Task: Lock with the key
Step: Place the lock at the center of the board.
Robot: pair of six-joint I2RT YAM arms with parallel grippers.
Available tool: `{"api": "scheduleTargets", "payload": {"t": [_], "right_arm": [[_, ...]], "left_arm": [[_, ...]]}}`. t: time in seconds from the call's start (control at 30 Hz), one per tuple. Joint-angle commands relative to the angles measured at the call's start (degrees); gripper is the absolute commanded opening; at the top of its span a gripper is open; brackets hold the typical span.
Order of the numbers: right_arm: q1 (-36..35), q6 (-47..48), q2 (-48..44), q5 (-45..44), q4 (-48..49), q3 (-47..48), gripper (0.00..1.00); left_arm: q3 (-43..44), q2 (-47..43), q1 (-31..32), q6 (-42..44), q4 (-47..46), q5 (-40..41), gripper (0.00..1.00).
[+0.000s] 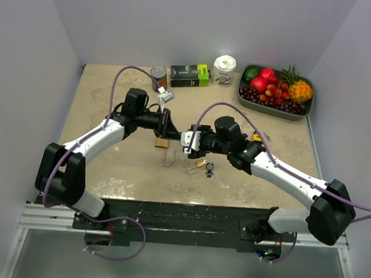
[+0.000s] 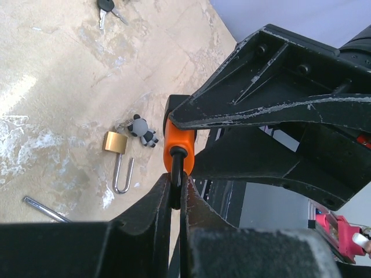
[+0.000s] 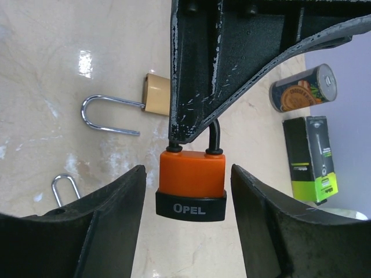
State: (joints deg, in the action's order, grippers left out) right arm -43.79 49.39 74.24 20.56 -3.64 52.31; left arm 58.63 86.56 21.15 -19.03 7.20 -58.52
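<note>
An orange padlock [image 3: 192, 182] with a black "OPEL" base hangs in the air above the table. My left gripper [image 2: 175, 185] is shut on its black shackle, and the orange body [image 2: 179, 147] shows just beyond the fingertips. My right gripper [image 3: 186, 169] is open, one finger on each side of the padlock body with a gap on both sides. The two grippers meet at mid-table, left [image 1: 169, 124] and right [image 1: 186, 141]. A black-headed key [image 2: 106, 7] lies on the table; the top view shows a small bear charm beside a small brass padlock [image 1: 201, 162].
An open brass padlock [image 1: 162, 142] lies under the grippers, with another near it. A small bear charm [image 2: 141, 130] lies by a brass padlock [image 2: 115, 142]. At the back stand a can [image 1: 158, 76], a dark box [image 1: 189, 75], a white tub [image 1: 224, 70] and a fruit tray [image 1: 307, 110].
</note>
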Motion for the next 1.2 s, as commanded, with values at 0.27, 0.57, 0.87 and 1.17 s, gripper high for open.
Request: {"api": "scheduleTargets", "payload": {"t": [0.27, 0.57, 0.87, 1.17], "right_arm": [[-0.9, 1.2, 1.2, -5.7, 6.9, -0.5, 0.43], [-0.9, 1.0, 2.1, -6.8, 6.1, 0.2, 0.05], [3.4, -17.6, 3.5, -10.6, 3.8, 3.1, 0.00], [16.7, -48.9, 10.1, -17.4, -4.0, 6.6, 0.00]], "left_arm": [[0.4, -2.0, 0.4, -4.1, -5.4, -1.6, 0.00], [0.4, -1.8, 0.4, -4.4, -6.0, -1.3, 0.04], [-3.1, -7.4, -5.1, -7.1, -14.7, 7.0, 0.88], [-4.3, -15.1, -9.5, -2.8, -14.8, 30.1, 0.99]]}}
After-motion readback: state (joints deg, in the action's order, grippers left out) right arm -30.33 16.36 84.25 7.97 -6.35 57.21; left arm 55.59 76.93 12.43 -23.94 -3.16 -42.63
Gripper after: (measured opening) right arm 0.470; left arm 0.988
